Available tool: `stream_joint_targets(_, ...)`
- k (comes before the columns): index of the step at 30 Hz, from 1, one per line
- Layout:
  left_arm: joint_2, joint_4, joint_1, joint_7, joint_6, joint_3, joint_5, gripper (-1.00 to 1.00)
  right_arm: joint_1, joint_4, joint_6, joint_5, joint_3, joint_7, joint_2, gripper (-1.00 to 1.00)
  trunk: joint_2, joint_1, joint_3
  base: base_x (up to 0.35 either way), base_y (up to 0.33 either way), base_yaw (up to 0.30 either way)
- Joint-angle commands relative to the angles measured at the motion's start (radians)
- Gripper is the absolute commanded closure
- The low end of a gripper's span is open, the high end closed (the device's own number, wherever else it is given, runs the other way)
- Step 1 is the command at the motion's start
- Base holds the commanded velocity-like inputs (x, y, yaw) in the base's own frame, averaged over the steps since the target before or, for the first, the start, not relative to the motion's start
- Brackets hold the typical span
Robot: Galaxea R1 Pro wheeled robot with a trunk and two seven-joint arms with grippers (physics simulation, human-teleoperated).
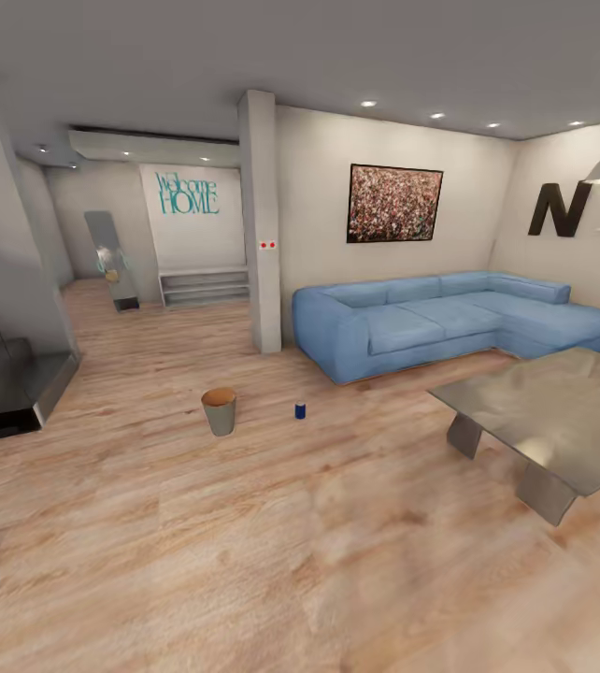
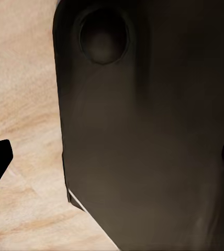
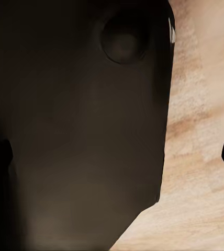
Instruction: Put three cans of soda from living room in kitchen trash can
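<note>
A: Ahead at eleven o'clock on the plank floor (image 1: 272,523) stands the tash can (image 1: 219,411), and just beside it, towards twelve, the dark blue can of soda (image 1: 300,410). The two are apart, not touching.

B: We see no orange cans from here. The grey coffee table at two o'clock looks bare, and the blue sofa (image 1: 450,322) sits behind it.

A: Then we judge the step is the approach. We roll straight for the blue can, stop short so it stays in the head view, and keep off the bin so we don't tip it.

B: And our hands?

A: Both arms hang tucked by the dark body, pointing at the floor. The left hand (image 2: 112,157) has its fingertips wide apart, empty. The right hand (image 3: 117,157) likewise, nothing between them.
</note>
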Motion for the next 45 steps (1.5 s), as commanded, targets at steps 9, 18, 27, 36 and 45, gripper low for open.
stream_joint_targets(9,-0.002,-0.001,0.0,-0.002,-0.002,0.0,-0.002,-1.0,-0.002,-0.001,0.0,0.007,0.011,0.002,-0.001,-1.0,0.0,0.0,0.0,0.0,0.0,0.0)
stream_joint_targets(18,-0.002,-0.001,0.0,-0.002,-0.002,0.0,-0.002,-1.0,-0.002,-0.001,0.0,0.007,0.011,0.002,-0.001,-1.0,0.0,0.0,0.0,0.0,0.0,0.0)
stream_joint_targets(27,-0.002,-0.001,0.0,-0.002,-0.002,0.0,-0.002,-1.0,-0.002,-0.001,0.0,0.007,0.011,0.002,-0.001,-1.0,0.0,0.0,0.0,0.0,0.0,0.0)
stream_joint_targets(36,0.004,-0.001,0.0,-0.002,-0.002,0.0,-0.002,-1.0,-0.002,-0.002,-0.001,0.005,0.006,0.002,-0.005,-1.0,0.0,0.0,0.0,0.0,0.0,0.0)
stream_joint_targets(45,0.034,-0.003,0.0,-0.002,-0.002,0.0,-0.002,-1.0,-0.002,-0.003,-0.004,0.004,-0.004,0.002,-0.025,-1.0,0.0,0.0,0.0,0.0,0.0,0.0)
